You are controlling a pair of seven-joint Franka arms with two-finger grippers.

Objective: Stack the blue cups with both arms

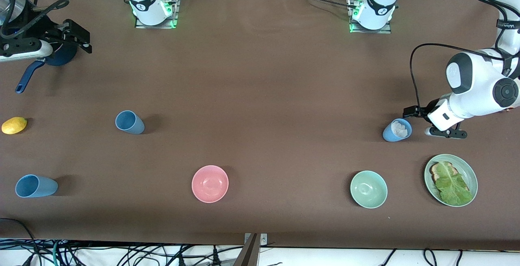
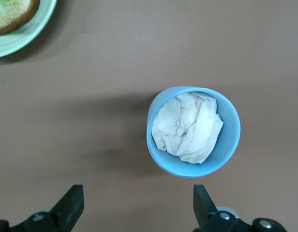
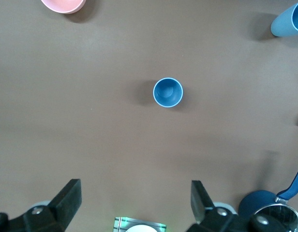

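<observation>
Brown cloth covers the whole desk (image 1: 260, 95). Starting at the right arm's end, the right pincer (image 1: 77, 38) hangs high over the corner by that arm's base, above a dark blue saucepan (image 1: 57, 57) whose long handle points toward the front edge. Its two fingers (image 3: 67, 200) stand wide apart with nothing between them.

A yellow lemon (image 1: 14, 125) lies right at that end's edge. Closer to the front edge, in the corner, stands one blue cup (image 1: 34, 186). A second blue cup (image 1: 129, 122) stands farther in, well apart from the first; the right wrist view looks straight down into it (image 3: 168, 92) and finds it bare inside.

A pink bowl (image 1: 210, 183) sits near the middle of the front edge, and a pale green bowl (image 1: 368, 189) sits toward the left arm's end along that same edge.

A third blue cup (image 1: 397, 130) stands near the left arm's end, with a ball of crumpled white paper (image 2: 187, 126) filling it. The left pincer (image 1: 422, 122) is low, just beside this cup on the side toward the desk's end. Its fingers (image 2: 69, 208) are spread wider than the cup and hold nothing.

A green plate (image 1: 471, 172) with toast and a lettuce leaf (image 1: 453, 184) sits in the front corner at that end.
</observation>
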